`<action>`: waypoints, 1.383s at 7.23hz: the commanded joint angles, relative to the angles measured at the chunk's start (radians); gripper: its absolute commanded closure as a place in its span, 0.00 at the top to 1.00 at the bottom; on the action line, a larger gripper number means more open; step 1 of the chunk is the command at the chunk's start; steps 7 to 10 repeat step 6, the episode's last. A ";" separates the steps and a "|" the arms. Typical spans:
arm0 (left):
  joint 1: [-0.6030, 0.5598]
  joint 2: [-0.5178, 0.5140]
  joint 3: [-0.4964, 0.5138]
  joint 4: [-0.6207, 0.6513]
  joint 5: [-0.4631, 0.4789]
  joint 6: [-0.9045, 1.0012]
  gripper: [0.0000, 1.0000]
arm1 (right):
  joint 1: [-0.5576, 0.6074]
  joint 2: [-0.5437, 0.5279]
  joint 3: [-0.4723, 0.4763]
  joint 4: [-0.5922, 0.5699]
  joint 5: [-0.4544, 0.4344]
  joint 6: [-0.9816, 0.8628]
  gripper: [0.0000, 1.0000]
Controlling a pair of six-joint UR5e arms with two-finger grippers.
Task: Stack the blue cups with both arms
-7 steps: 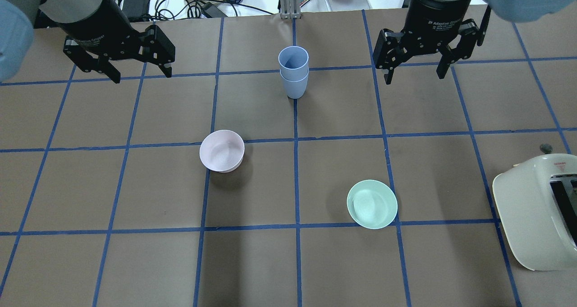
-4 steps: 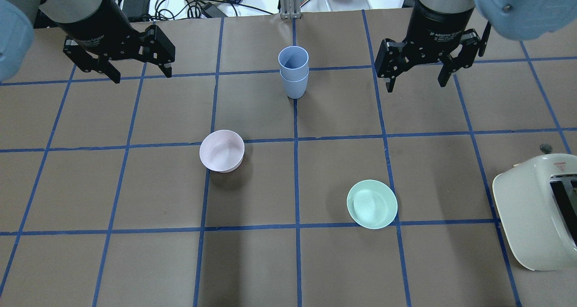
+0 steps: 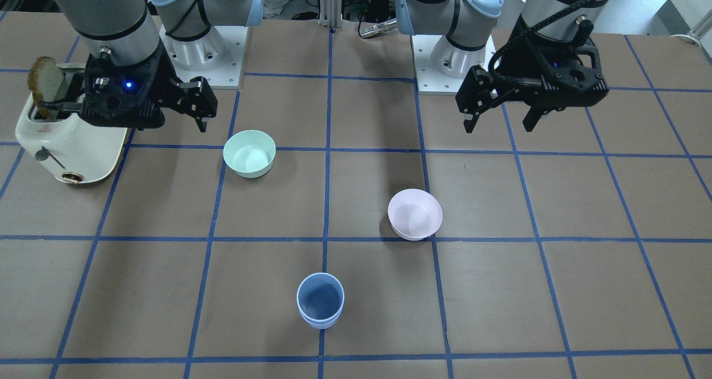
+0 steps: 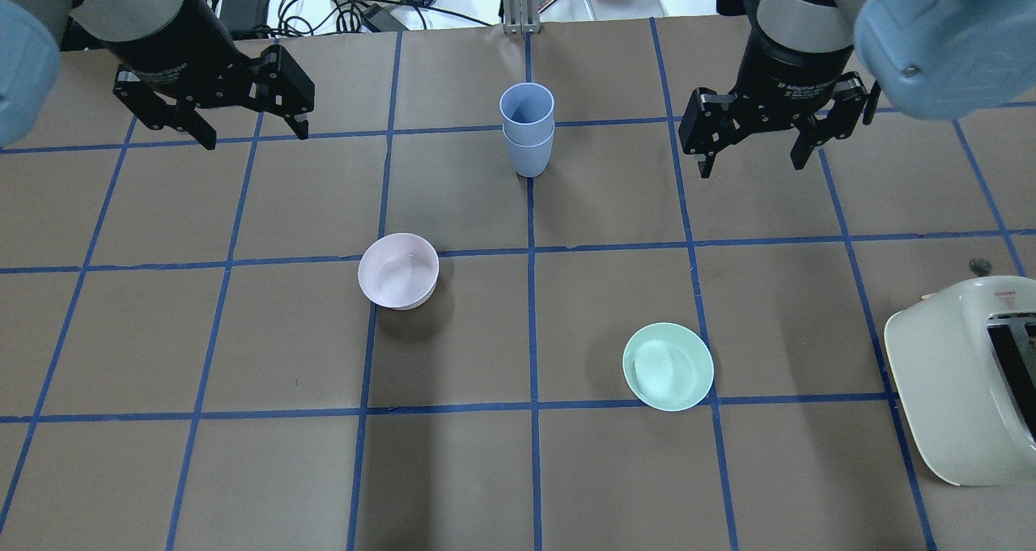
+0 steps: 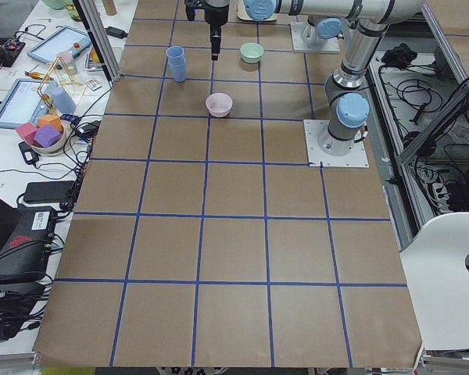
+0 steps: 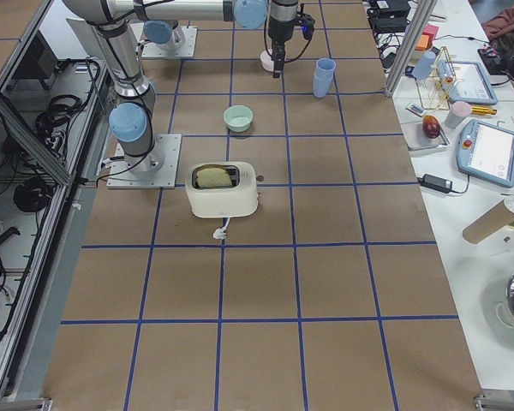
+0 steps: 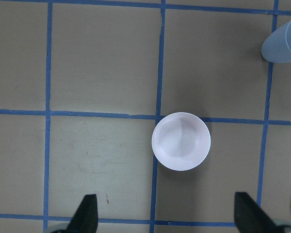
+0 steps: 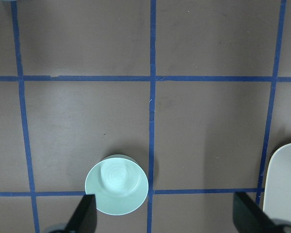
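The two blue cups (image 4: 527, 130) stand nested, one inside the other, upright on the centre grid line at the far side of the table. They also show in the front view (image 3: 320, 301), and their edge shows in the left wrist view (image 7: 282, 43). My left gripper (image 4: 255, 137) hangs open and empty above the table, well to the left of the stack. My right gripper (image 4: 753, 167) hangs open and empty, well to the right of the stack. Neither gripper touches the cups.
A pale pink bowl (image 4: 398, 270) sits left of centre, below my left wrist camera (image 7: 181, 141). A mint-green bowl (image 4: 668, 366) sits right of centre. A white toaster (image 4: 963, 381) with a bread slice (image 3: 44, 78) stands at the right edge. Cables and clutter lie beyond the far edge.
My right gripper has drifted a little down and to the right, still open. The left gripper and the stacked cups have not moved.
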 commanded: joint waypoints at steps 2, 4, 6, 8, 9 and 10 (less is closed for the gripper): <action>0.000 0.000 -0.001 0.000 0.000 0.000 1.00 | -0.008 -0.053 0.001 0.011 -0.001 -0.001 1.00; 0.000 0.000 -0.001 0.000 0.000 0.000 1.00 | -0.007 -0.062 -0.001 0.038 0.001 -0.001 1.00; 0.000 0.002 -0.003 0.000 0.000 0.000 1.00 | -0.005 -0.062 0.001 0.038 0.001 -0.003 1.00; 0.000 0.002 -0.003 0.000 0.000 0.000 1.00 | -0.005 -0.062 0.001 0.038 0.001 -0.003 1.00; 0.000 0.002 -0.003 0.000 0.000 0.000 1.00 | -0.005 -0.062 0.001 0.038 0.001 -0.003 1.00; 0.000 0.002 -0.003 0.000 0.000 0.000 1.00 | -0.005 -0.062 0.001 0.038 0.001 -0.003 1.00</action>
